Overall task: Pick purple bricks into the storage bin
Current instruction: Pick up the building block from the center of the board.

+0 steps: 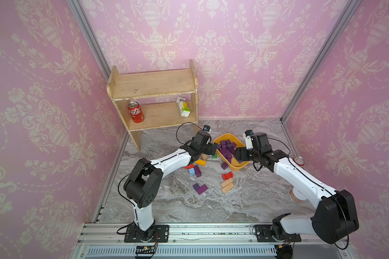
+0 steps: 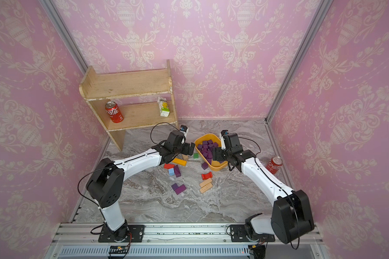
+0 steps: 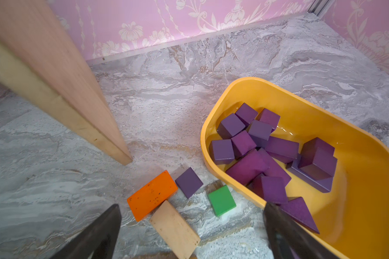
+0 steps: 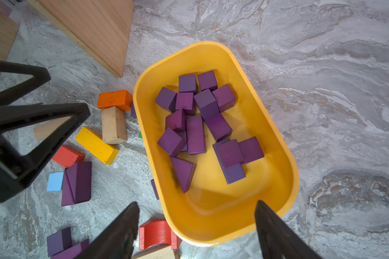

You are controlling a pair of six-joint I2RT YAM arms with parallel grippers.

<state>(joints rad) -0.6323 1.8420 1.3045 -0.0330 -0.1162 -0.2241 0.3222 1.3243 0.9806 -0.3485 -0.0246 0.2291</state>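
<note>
nearest, at mid-frame in a top view, a few purple bricks point(image 1: 201, 190) lie loose on the marble floor point(image 1: 211, 206). beyond them my left gripper point(image 3: 191, 205) and right gripper point(image 4: 197, 203) gape wide, both empty, flanking the storage bin point(image 4: 222, 201), which holds most of the bricks.

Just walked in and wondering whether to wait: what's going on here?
Two robot arms are sorting dark purple wooden blocks into the shallow yellow-orange plastic tray, which already holds most of them. The right tool hangs open and empty over the tray; the left tool is open near a small purple wooden cube lying beside it. A few more purple blocks lie on the grey marble table among other colours.
</note>
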